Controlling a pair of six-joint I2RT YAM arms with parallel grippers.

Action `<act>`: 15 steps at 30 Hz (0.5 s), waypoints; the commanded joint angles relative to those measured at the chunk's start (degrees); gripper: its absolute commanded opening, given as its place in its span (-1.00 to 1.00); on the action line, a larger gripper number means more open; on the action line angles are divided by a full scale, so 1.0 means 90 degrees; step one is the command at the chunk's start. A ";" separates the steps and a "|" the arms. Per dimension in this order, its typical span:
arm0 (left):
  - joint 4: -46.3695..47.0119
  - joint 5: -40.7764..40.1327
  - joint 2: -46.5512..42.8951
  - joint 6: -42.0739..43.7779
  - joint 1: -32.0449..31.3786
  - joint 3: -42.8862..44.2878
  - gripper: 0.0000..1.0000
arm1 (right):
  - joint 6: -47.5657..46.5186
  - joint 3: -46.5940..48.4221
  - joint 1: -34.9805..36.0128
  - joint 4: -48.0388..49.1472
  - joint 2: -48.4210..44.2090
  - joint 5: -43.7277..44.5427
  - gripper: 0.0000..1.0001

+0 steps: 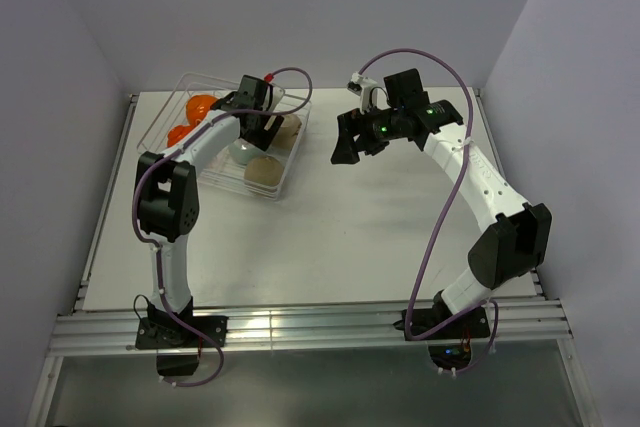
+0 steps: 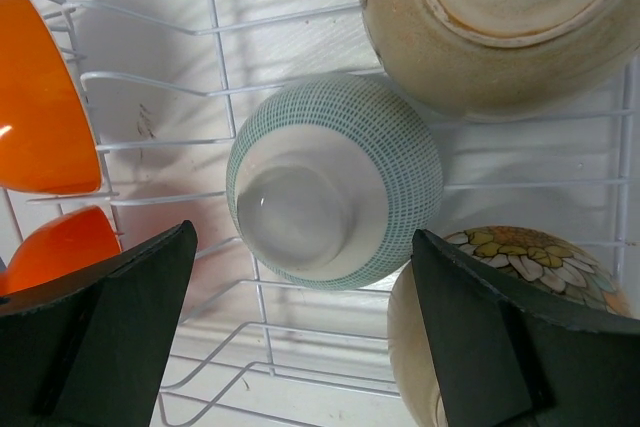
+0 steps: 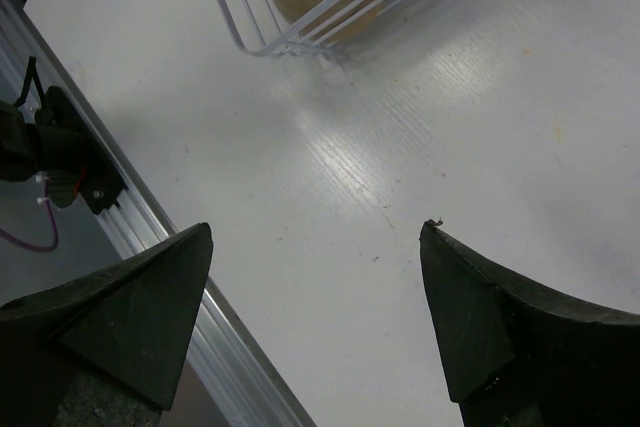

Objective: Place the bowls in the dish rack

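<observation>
In the dish rack (image 1: 297, 147), at the far left of the desk (image 1: 330, 247): a teal bowl (image 2: 335, 182), bottom up, pale foot ring turned toward the left wrist camera, fine teal grid over the outside. Just beside it, a cream bowl (image 2: 500, 17), also bottom up, foot ring speckled brown. On the other side, a flower-painted bowl (image 2: 520, 277), partly hidden behind a finger. Further left, an orange bowl (image 2: 40, 97) standing on edge, with a second orange curve below it. Rack set slightly askew to the desk edges, near the left and back rims. Left hand (image 2: 302, 237) spread wide above the teal bowl, gripping nothing. Right hand (image 3: 315, 232) likewise spread, over bare white desk, well apart from the rack.
</observation>
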 commanded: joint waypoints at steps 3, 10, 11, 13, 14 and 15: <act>0.0072 0.0249 -0.0261 0.0019 -0.0028 0.0324 0.90 | -0.0079 0.0061 -0.0070 0.0052 -0.0080 0.0000 0.82; -0.0240 0.0629 -0.0486 -0.0225 -0.0019 0.0820 0.99 | -0.0069 0.0276 -0.0147 -0.0055 -0.0177 -0.0020 0.86; -0.0289 0.0688 -0.0621 -0.0313 -0.0019 0.0851 0.99 | -0.0059 0.0295 -0.0186 -0.0064 -0.0197 -0.0029 0.87; -0.0367 0.0873 -0.0788 -0.0411 -0.0009 0.0977 0.99 | -0.0030 0.0325 -0.0274 -0.0055 -0.0352 -0.0039 0.89; -0.0416 0.1096 -0.0972 -0.0508 -0.0009 0.1026 0.99 | -0.0020 0.0315 -0.0391 -0.0074 -0.0411 -0.0059 0.90; -0.0581 0.1273 -0.1061 -0.0567 -0.0009 0.1094 0.99 | -0.0020 0.0305 -0.0460 -0.0084 -0.0460 -0.0088 0.92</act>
